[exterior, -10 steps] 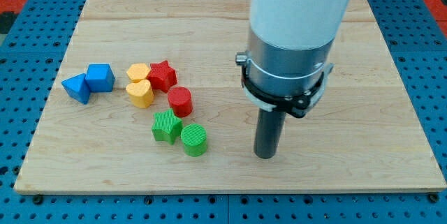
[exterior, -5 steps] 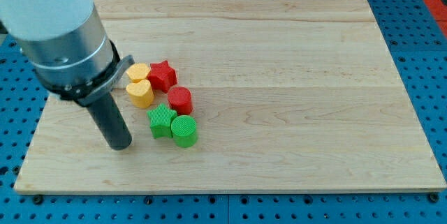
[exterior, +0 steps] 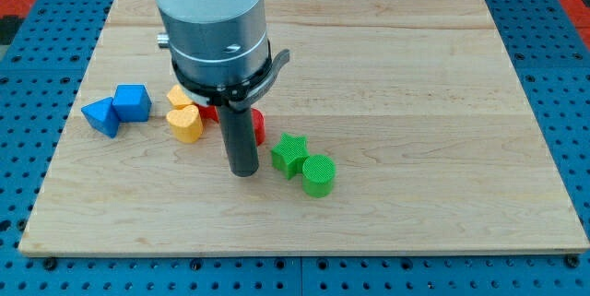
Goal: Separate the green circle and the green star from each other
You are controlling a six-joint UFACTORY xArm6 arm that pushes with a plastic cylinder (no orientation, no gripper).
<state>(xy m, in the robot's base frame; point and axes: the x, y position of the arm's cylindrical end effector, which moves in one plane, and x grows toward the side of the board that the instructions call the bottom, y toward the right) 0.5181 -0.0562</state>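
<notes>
Rod (exterior: 241,139) hides most of red blocks (exterior: 258,125).

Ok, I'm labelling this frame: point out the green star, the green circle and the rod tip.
green star (exterior: 289,154), camera view, on its top face.
green circle (exterior: 319,172), camera view, on its top face.
my tip (exterior: 243,172), camera view, the rod's very end, left of the star.

On the desk (exterior: 415,75), my tip (exterior: 243,172) stands just to the view's left of the green star (exterior: 289,155), close but apart from it. The green circle (exterior: 319,175) touches the star on its lower right. Behind the rod lie the red blocks (exterior: 258,125), mostly hidden. Left of the rod sit two yellow blocks (exterior: 185,124), one above the other. Farther left, near the desk's edge, two blue blocks (exterior: 132,102) touch side by side.
</notes>
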